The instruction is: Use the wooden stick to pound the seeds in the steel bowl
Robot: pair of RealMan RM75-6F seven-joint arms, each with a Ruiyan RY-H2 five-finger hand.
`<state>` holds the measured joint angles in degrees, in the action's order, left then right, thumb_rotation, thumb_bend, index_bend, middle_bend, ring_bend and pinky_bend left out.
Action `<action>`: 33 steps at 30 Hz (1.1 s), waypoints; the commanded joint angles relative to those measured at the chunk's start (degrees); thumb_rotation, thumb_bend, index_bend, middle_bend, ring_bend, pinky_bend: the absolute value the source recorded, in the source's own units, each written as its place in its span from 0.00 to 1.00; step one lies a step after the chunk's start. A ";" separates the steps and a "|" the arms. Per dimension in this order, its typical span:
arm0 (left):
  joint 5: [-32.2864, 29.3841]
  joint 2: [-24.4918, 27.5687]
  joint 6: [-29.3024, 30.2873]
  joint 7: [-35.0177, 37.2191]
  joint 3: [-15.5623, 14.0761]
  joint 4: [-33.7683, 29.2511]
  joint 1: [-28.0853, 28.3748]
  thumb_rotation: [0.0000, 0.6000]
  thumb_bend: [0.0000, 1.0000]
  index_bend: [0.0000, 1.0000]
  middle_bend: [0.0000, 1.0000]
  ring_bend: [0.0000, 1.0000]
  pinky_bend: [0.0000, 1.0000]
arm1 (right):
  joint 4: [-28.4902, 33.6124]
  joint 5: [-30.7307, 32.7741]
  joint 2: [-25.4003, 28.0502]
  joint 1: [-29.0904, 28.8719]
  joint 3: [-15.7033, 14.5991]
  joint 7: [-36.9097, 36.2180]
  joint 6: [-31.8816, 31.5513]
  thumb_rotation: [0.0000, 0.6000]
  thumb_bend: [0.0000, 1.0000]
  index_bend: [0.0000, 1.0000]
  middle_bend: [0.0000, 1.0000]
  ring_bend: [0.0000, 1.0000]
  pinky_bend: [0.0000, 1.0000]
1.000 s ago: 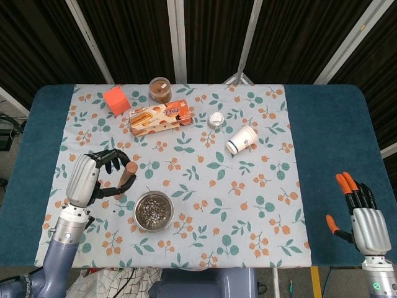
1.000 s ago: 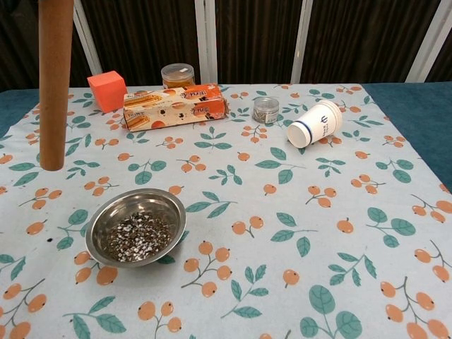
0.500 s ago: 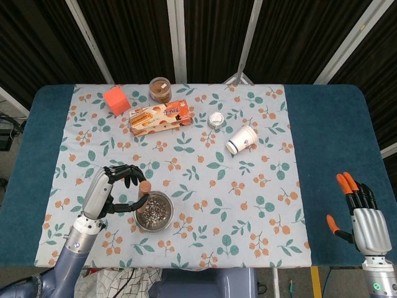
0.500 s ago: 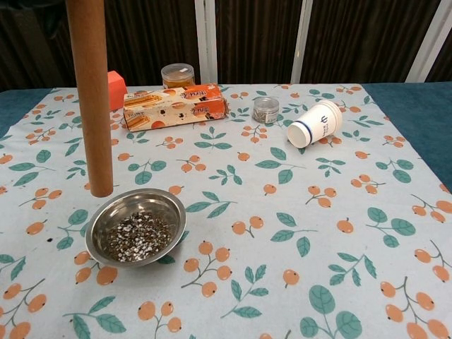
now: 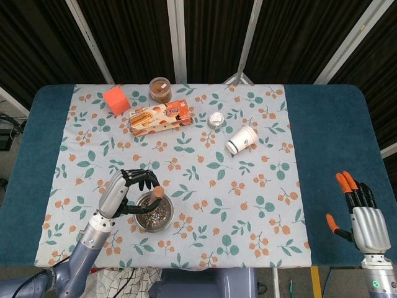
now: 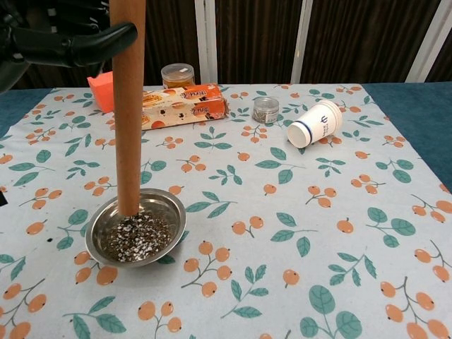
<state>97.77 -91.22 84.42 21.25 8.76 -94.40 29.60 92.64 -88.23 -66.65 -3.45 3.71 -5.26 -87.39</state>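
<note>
Our left hand point(image 5: 124, 192) grips the wooden stick point(image 6: 128, 106) near its top, dark fingers point(image 6: 78, 46) curled round the shaft. The stick stands nearly upright, its long axis vertical, the lower end pointing down into the steel bowl point(image 6: 174, 212) at the back left of the bowl's inside, at or just above the seeds point(image 6: 138, 237); we cannot tell whether it touches them. From the head view we see the stick's round top point(image 5: 159, 192) and part of its shaft over the bowl's rim. The bowl sits on the patterned cloth point(image 5: 205, 180) near the front edge of the desk point(image 5: 329, 136), left of centre, with bare cloth around it on the right and behind. Well beyond it, toward the far edge, lie the biscuit box point(image 5: 160, 118), the orange cube point(image 5: 116, 100), a lidded jar with brown contents point(image 5: 160, 90), a small clear jar point(image 5: 215, 120) and a paper cup point(image 5: 241, 139) tipped on its side. Our right hand point(image 5: 363, 217) hangs off the desk's front right corner, well apart from everything, fingers spread and grasping nothing.
</note>
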 commanded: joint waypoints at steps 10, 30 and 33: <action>2.35 -6.88 4.47 9.31 -1.12 12.91 0.68 1.00 0.85 0.66 0.73 0.59 0.68 | -0.10 0.51 -0.14 -0.25 0.21 -0.10 0.53 1.00 0.37 0.00 0.00 0.00 0.00; 2.62 -11.63 6.12 15.71 -3.81 24.92 0.92 1.00 0.85 0.66 0.73 0.59 0.68 | 0.36 1.78 0.03 -0.54 0.43 -0.37 1.70 1.00 0.37 0.00 0.00 0.00 0.00; 2.77 -12.14 6.40 16.14 -4.32 26.37 0.80 1.00 0.85 0.66 0.73 0.59 0.68 | 0.45 1.91 0.04 -0.54 0.44 -0.42 1.79 1.00 0.37 0.00 0.00 0.00 0.00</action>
<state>100.47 -103.04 90.63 37.09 4.74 -68.55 30.48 93.08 -86.33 -66.62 -3.99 4.15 -5.68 -85.60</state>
